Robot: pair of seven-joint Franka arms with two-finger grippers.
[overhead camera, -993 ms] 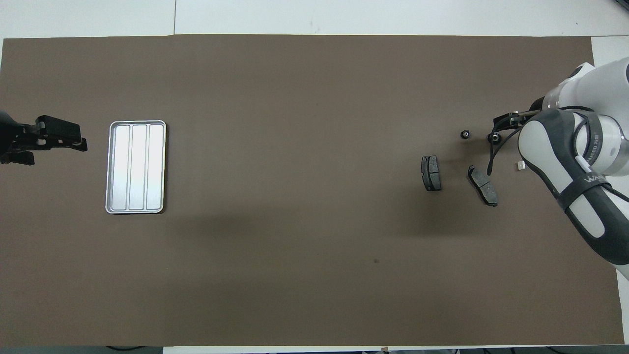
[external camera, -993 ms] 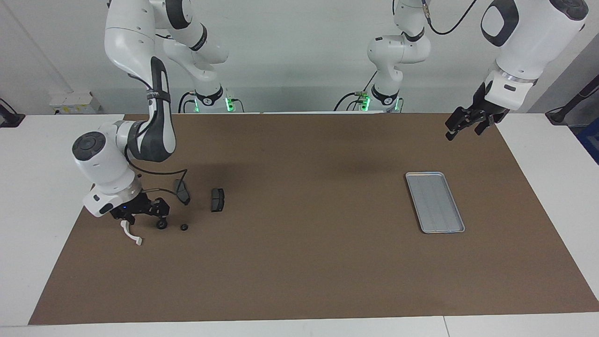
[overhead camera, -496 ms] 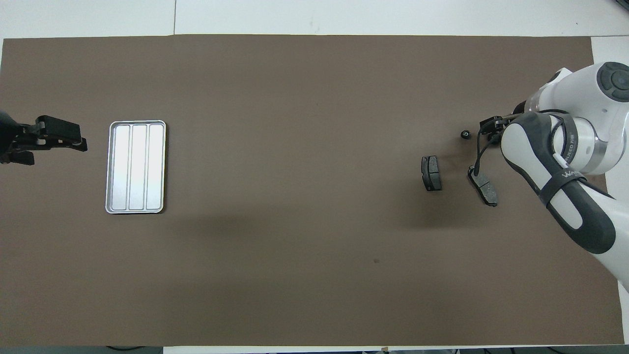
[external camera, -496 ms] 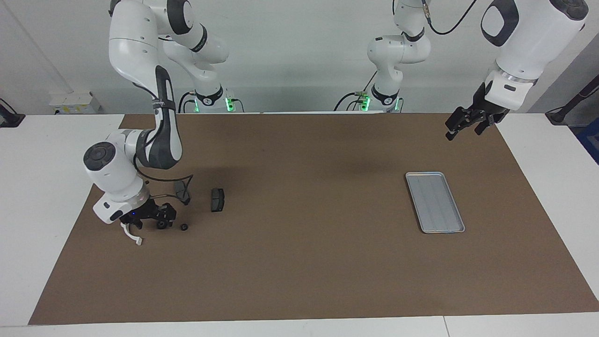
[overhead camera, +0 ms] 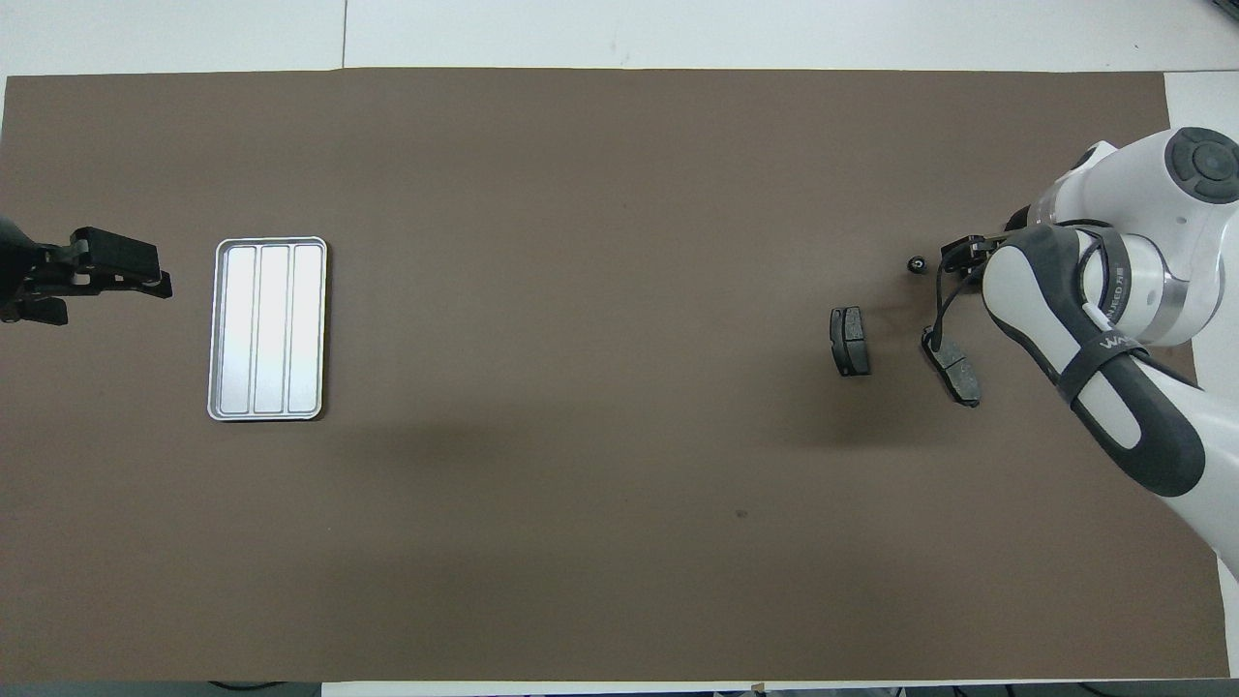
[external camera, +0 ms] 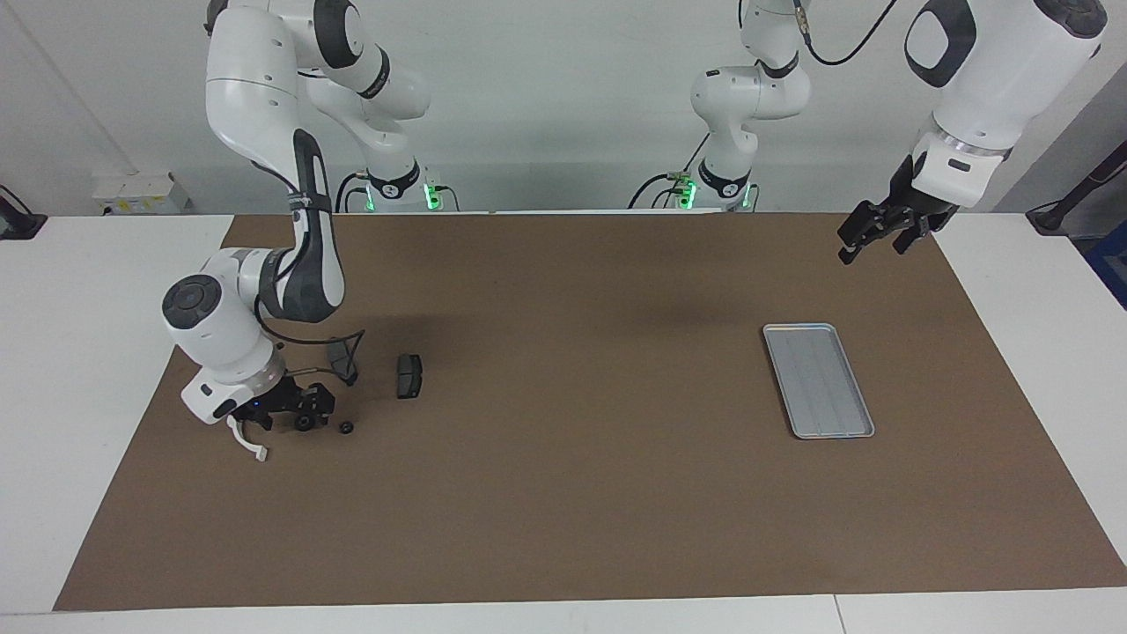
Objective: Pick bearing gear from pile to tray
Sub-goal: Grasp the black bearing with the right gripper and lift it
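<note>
The pile lies at the right arm's end of the brown mat: a white arc piece (external camera: 249, 443), two dark brake pads (external camera: 409, 376) (external camera: 342, 359) and two small black gears. My right gripper (external camera: 299, 414) is low over the mat, right at one gear (external camera: 305, 424). The other gear (external camera: 347, 428) lies free beside it and also shows in the overhead view (overhead camera: 915, 263). The silver ribbed tray (external camera: 819, 380) lies empty at the left arm's end. My left gripper (external camera: 872, 233) waits open in the air beside the tray, toward the mat's end.
In the overhead view the brake pads (overhead camera: 850, 341) (overhead camera: 953, 365) lie nearer to the robots than the free gear, and the right arm (overhead camera: 1094, 339) covers the white arc piece. The tray (overhead camera: 267, 329) lies crosswise on the mat.
My right arm's wrist has swung toward the middle of the table and its gripper has closed in on the gear beside the white arc piece. The left arm has not moved.
</note>
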